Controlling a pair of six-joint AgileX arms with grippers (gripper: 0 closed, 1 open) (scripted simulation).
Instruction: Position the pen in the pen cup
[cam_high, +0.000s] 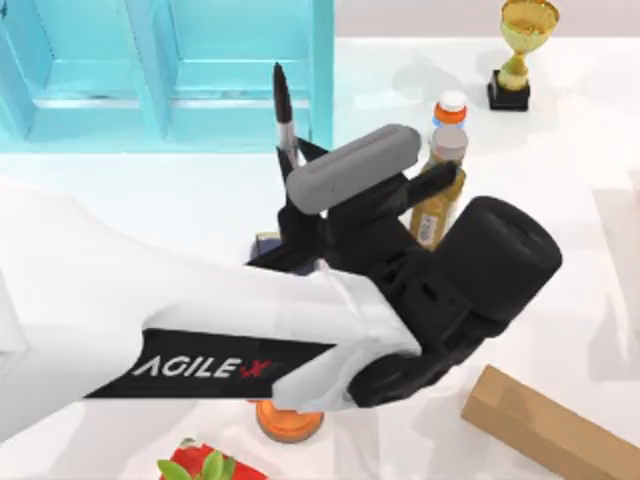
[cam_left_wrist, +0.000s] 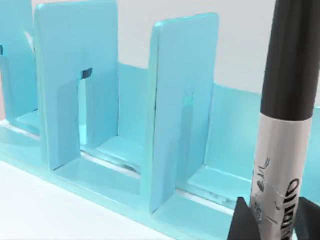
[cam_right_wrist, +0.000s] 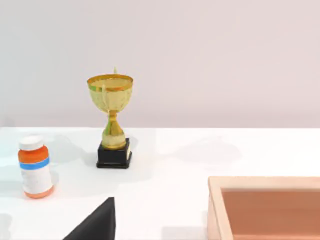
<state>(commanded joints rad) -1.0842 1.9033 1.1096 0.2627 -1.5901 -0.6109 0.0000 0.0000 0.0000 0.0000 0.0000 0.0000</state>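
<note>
At the near edge of the tabletop (cam_high: 600, 170), in the top view, lies a red thing with green leaves (cam_high: 195, 466), and just beyond it an orange can (cam_high: 289, 421) is half hidden under the left arm. A tan box (cam_high: 545, 425) lies at the near right. The left arm reaches from the left across the middle, and its tool (cam_high: 292, 165) is clamped on the lower barrel of the pen (cam_high: 284, 110). The pen is in the air, with its black capped end pointing to the far side and its long axis close to upright, as the left wrist view shows it, cap up. A small dark corner of the cup (cam_high: 266, 243) shows just left of the tool body, nearer than the pen and lower. I judge that the next move needs the pen brought back above the cup and then lowered along its own axis; if it is tilted, the lower end may hit the rim. Beside the tool on the right stand a brown bottle (cam_high: 441, 195) and a white bottle with an orange band (cam_high: 451, 108). At the far left is a blue rack (cam_high: 180, 70), at the far right a trophy (cam_high: 522, 50). For the right tool, I cannot tell its state.
</note>
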